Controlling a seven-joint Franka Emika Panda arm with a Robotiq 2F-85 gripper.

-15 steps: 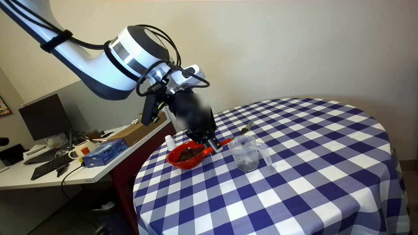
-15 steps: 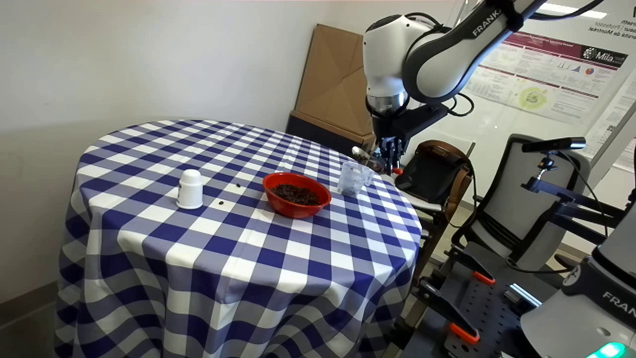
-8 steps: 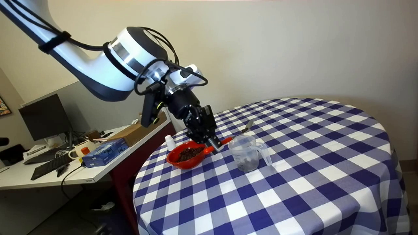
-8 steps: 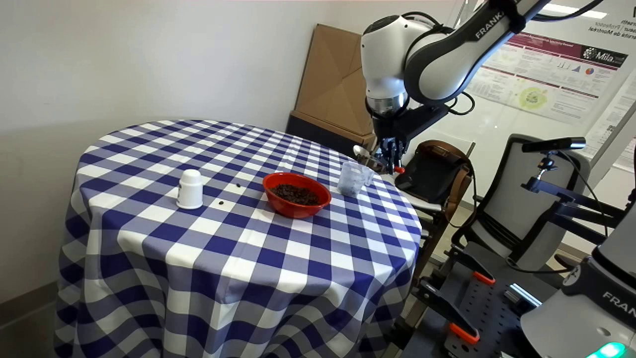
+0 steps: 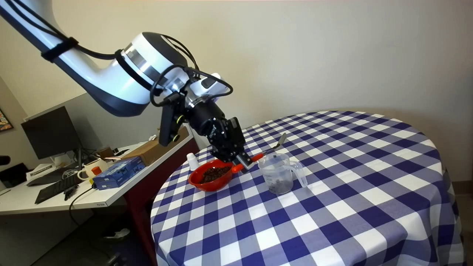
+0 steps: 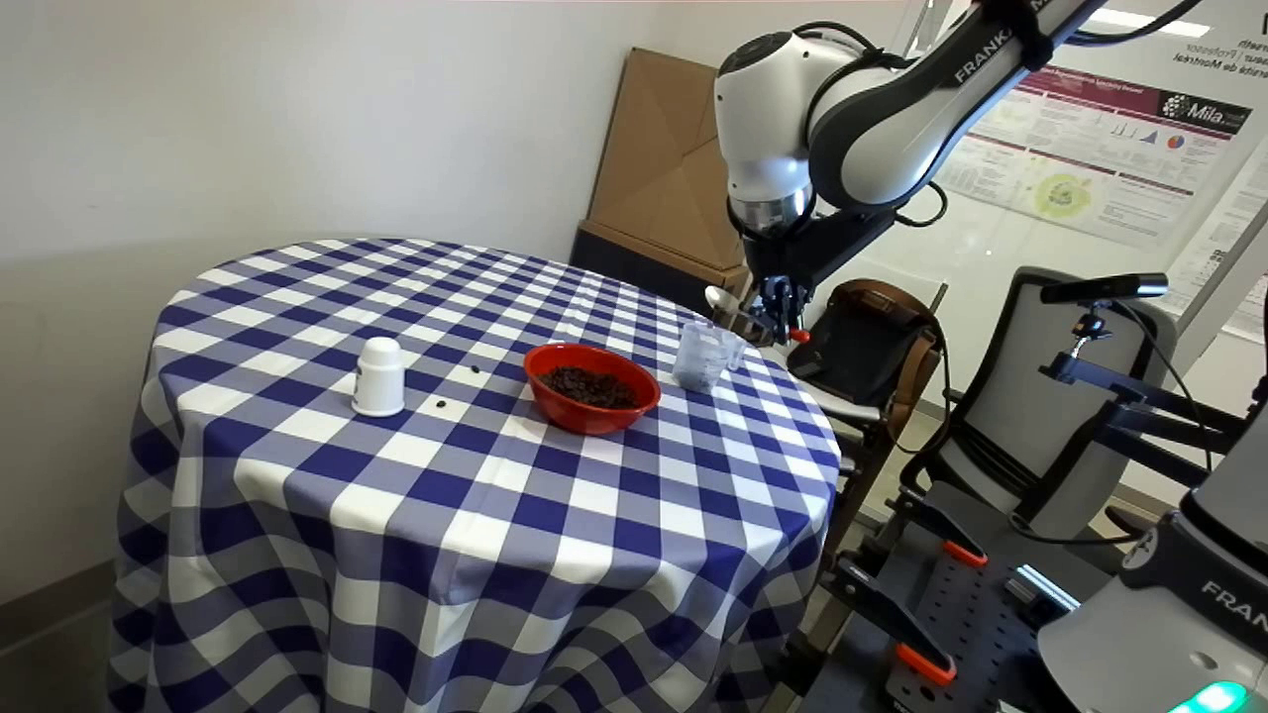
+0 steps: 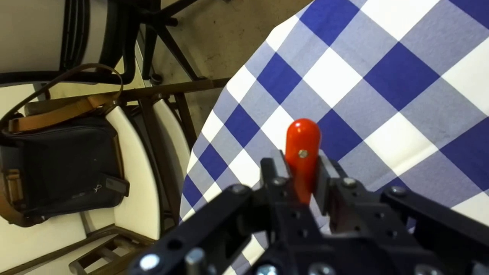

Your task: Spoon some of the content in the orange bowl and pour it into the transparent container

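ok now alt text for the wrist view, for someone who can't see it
The gripper is closed on a red utensil handle, its rounded end pointing up the picture, above a blue-and-white checked tablecloth. At the left, beyond the cloth's edge, is a black bag with a brown strap.

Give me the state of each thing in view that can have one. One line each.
gripper: closed on the spoon at its red handle
spoon: held in the air; can't tell if loaded
orange bowl: upright, part-filled with dark pieces
transparent container: upright, some dark pieces at the bottom
white bottle: upright
tablecloth: spread, loose dark bits on it
monitor: screen dark
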